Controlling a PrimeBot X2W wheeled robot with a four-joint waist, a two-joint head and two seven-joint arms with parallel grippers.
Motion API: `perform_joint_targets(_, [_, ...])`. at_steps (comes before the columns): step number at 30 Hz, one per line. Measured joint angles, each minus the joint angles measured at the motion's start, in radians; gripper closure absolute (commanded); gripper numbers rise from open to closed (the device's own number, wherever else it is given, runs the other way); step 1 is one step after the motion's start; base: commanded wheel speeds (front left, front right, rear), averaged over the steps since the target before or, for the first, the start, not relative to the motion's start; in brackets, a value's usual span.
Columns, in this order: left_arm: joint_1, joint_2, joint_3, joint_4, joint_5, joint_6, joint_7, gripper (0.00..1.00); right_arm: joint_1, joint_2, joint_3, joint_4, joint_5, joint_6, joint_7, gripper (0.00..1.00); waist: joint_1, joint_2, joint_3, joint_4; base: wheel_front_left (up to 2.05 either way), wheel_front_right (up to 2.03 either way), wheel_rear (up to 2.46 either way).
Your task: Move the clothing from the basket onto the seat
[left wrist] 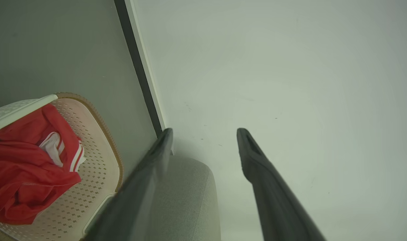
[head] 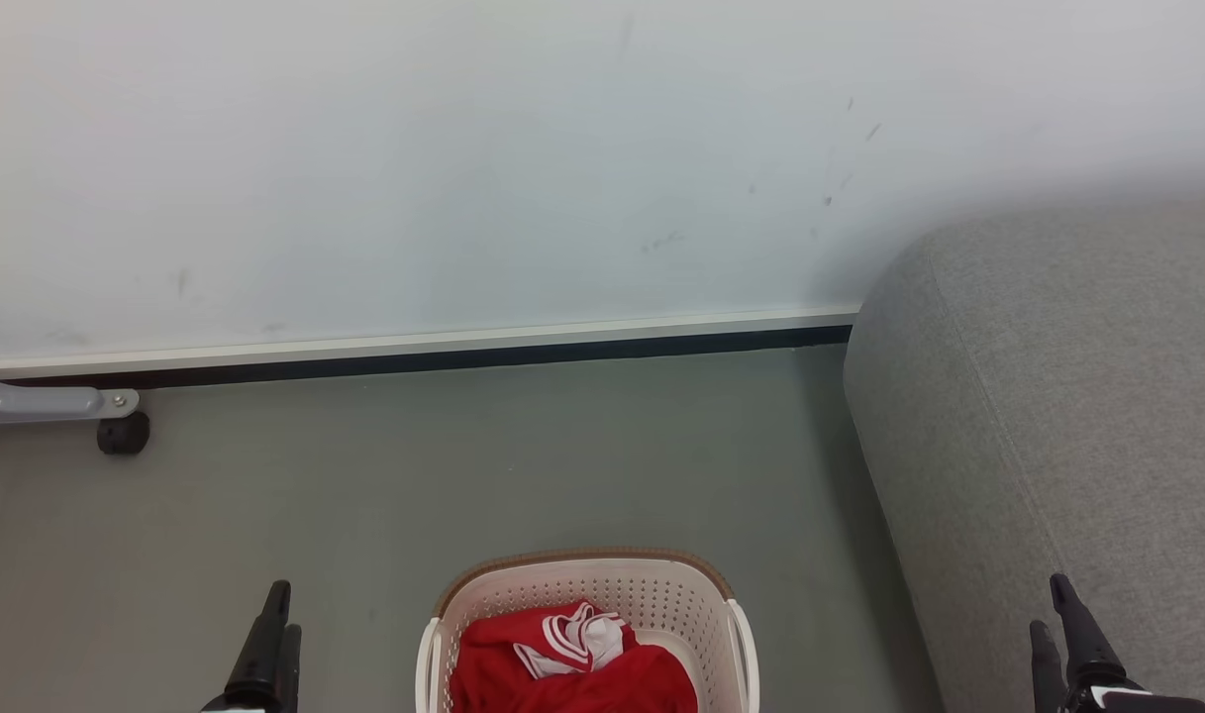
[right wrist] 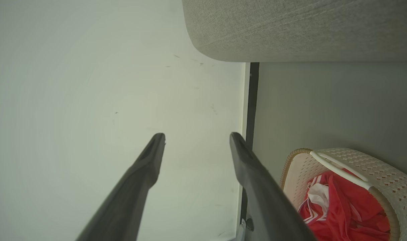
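The red clothing (head: 572, 663) with white striped trim lies bunched inside the cream basket (head: 582, 562), which stands on the floor at the bottom centre of the head view. The grey seat (head: 1077, 416) rises to the basket's right. My left gripper (head: 283, 609) hangs left of the basket, and its wrist view shows the left gripper (left wrist: 205, 131) open and empty, pointing at the wall, with the clothing (left wrist: 22, 170) off to the side. My right gripper (head: 1048, 602) is over the seat's front edge. In the right wrist view the right gripper (right wrist: 197, 135) is open and empty.
A pale wall with a dark baseboard (head: 463, 358) runs behind the basket. A grey metal leg with a black caster (head: 122, 433) stands at the far left. Grey floor (head: 364, 495) surrounds the basket, which sits close to the seat's side.
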Motion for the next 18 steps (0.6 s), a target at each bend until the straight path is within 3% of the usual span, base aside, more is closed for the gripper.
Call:
perform_joint_targets(12, [0.000,0.001,-0.036,-0.014,0.062,0.000,-0.050,0.00,0.001,0.000,0.016,-0.014,-0.043,-0.003,-0.043,0.00,0.0000,0.0000,-0.005,-0.004,0.00,0.00,0.00])
perform_joint_targets(18, [0.000,0.002,-0.048,-0.033,0.137,0.016,-0.069,0.00,0.010,-0.001,0.029,-0.035,-0.126,-0.032,-0.063,0.00,0.0000,0.0000,-0.006,-0.007,0.00,0.00,0.00])
